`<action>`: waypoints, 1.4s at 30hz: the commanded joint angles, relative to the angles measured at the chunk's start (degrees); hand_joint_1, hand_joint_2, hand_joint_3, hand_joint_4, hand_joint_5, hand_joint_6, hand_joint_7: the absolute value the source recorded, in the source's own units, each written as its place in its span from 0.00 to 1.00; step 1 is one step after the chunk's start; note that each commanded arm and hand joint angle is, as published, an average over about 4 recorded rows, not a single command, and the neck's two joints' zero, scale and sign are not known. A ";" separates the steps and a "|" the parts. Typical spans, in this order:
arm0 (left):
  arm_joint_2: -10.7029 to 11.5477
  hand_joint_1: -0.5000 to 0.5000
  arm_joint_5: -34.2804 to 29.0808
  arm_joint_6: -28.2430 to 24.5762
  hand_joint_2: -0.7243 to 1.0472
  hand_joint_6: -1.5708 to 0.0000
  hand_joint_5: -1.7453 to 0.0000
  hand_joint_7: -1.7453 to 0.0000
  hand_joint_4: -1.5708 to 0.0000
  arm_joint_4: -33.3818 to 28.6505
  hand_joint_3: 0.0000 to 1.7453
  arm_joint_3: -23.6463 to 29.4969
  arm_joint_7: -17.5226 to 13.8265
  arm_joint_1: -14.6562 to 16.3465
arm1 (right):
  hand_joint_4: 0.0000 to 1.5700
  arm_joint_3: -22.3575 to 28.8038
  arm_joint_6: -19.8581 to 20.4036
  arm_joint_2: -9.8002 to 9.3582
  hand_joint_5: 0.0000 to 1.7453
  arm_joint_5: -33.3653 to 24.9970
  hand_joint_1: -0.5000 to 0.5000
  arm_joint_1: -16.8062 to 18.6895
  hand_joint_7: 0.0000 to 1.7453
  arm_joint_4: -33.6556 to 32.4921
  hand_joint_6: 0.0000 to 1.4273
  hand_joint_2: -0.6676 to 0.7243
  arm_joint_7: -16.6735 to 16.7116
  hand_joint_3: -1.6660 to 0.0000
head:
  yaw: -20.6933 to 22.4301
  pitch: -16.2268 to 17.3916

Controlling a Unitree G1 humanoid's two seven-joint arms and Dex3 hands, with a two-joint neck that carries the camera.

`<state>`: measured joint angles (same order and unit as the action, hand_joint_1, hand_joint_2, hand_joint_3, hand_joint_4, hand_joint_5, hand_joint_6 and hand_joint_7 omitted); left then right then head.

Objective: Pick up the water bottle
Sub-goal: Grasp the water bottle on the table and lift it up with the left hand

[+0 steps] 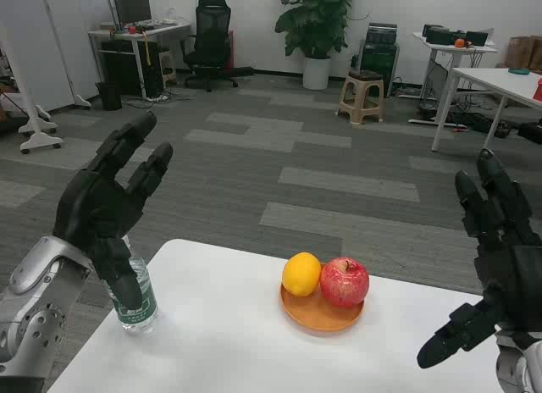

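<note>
1. The water bottle [135, 300] is standing upright near the table's [237, 351] left edge, its long axis vertical; the cap end is pointing up and is hidden behind the left hand, while the green-labelled lower body is showing.
2. The left hand [106, 208] is hovering just in front of and above the bottle's upper part, fingers spread and pointing up and away, grasping nothing. Whether the lowest finger is touching the bottle cannot be told.
3. The right hand [491, 266] is hanging over the table's right edge, well apart from the bottle, fingers apart and released, holding nothing.
4. A wooden plate [322, 315] is sitting near the table's far edge, about mid-width, carrying an orange [301, 273] on its left and a red apple [344, 281] on its right, the two touching.
5. Beyond the table, a black office chair [209, 37], a potted plant [318, 24] and a beige stool [362, 96] are standing on the grey carpet.
</note>
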<state>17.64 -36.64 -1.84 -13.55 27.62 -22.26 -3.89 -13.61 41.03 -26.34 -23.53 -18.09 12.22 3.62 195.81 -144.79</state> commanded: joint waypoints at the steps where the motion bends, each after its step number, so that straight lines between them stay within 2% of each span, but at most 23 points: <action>1: -7.44 0.00 6.93 2.90 0.10 1.00 1.00 0.84 1.00 -0.96 0.02 -4.33 -1.21 -5.34 | 0.00 3.56 0.45 0.67 0.00 -0.37 0.21 0.60 0.00 -4.84 0.00 0.86 0.42 1.00 | -2.37 1.53; 6: -7.44 0.00 6.93 2.90 0.10 1.00 1.00 0.85 1.00 -0.98 0.05 -4.33 -1.21 -5.34 | 0.00 3.50 0.45 0.59 0.00 -0.35 0.21 0.60 0.00 -4.92 0.00 0.86 0.42 1.00 | -1.39 0.98; 15: -7.44 0.00 7.00 2.90 0.08 1.00 1.00 0.84 1.00 -0.96 0.05 -4.33 -1.21 -5.34 | 0.00 3.54 0.45 0.59 0.00 -0.35 0.21 0.60 0.00 -4.81 0.00 0.86 0.42 1.00 | -1.33 1.22; 23: -7.44 0.00 7.02 2.94 0.10 1.00 1.00 0.84 1.00 -0.96 0.04 -4.33 -1.21 -5.34 | 0.00 3.50 0.45 0.59 0.00 -0.28 0.21 0.60 0.00 -4.62 0.00 0.86 0.42 1.00 | -1.00 1.40; 26: -7.44 0.00 7.00 3.20 0.10 1.00 1.00 0.84 1.00 -0.96 0.05 -3.58 -1.21 -5.41 | 0.00 3.50 0.45 0.59 0.00 -0.33 0.21 0.60 0.00 -4.51 0.00 0.86 0.42 1.00 | 1.52 1.40; 32: -7.31 0.00 6.62 3.51 0.10 1.00 1.00 0.84 1.00 -1.22 0.05 -0.24 -1.21 -5.08 | 0.00 3.68 0.45 0.63 0.00 -0.37 0.21 0.60 0.00 -3.98 0.00 0.86 0.42 1.00 | 12.16 2.43; 42: -6.48 0.00 6.23 3.12 0.10 1.00 1.00 0.84 1.00 -6.34 0.04 3.43 -1.12 -4.29 | 0.00 3.32 0.45 0.65 0.00 -0.37 0.21 0.14 0.00 -2.81 0.00 0.86 0.42 1.00 | 12.06 3.26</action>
<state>10.36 -30.39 1.16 -18.21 30.03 -23.43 -8.32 -10.55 41.23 -25.57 -23.64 -17.71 9.08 3.91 207.94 -141.65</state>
